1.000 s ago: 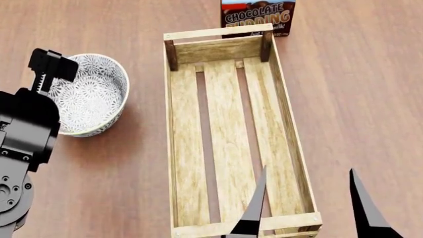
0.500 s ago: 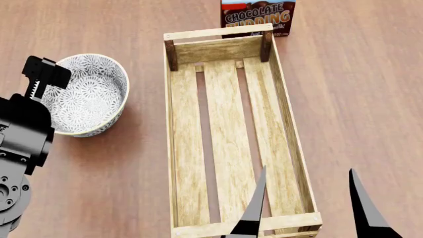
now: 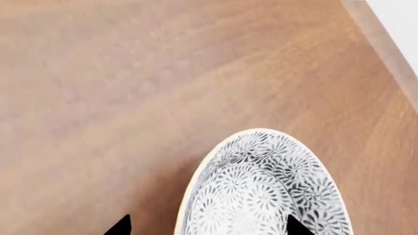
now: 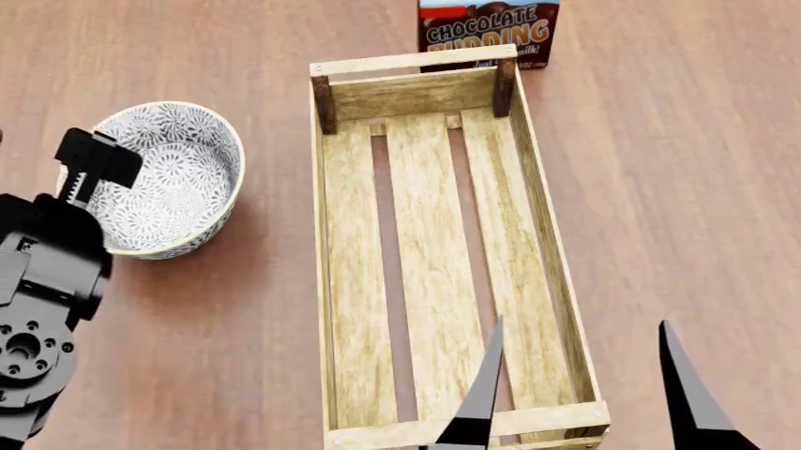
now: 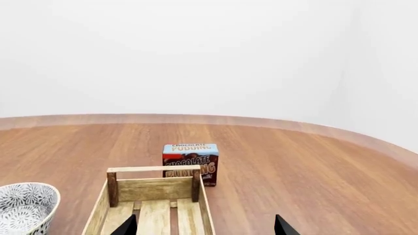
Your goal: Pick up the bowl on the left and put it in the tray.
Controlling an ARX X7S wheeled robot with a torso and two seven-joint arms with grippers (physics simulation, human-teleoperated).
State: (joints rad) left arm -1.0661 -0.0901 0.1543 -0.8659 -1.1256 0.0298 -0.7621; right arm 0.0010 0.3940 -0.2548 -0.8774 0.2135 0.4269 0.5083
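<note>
1. The bowl [image 4: 160, 180] sits upright on the wooden surface [image 4: 676, 169], on my left side, near the crate [image 4: 432, 253] but not touching it. The crate has nothing in it.
2. My left pincer [image 3: 207, 226] is spread apart. On the wrist cam its two tips straddle the bowl's near rim, one tip outside the wall and one over the inside. I can't tell yet whether either is touching.
3. My right pincer [image 4: 582, 398] is also apart, holding nothing, hanging over the near end of the crate.
4. Handling guess: it's ceramic, so stiff, somewhat heavy, probably slick and chippable. I'd pinch the rim wall — one finger in, one out — and squeeze firmly, because a one-sided grip will likely let it tilt.
5. The pudding box [image 4: 489, 33] is behind the crate's far end — out of the way.
</note>
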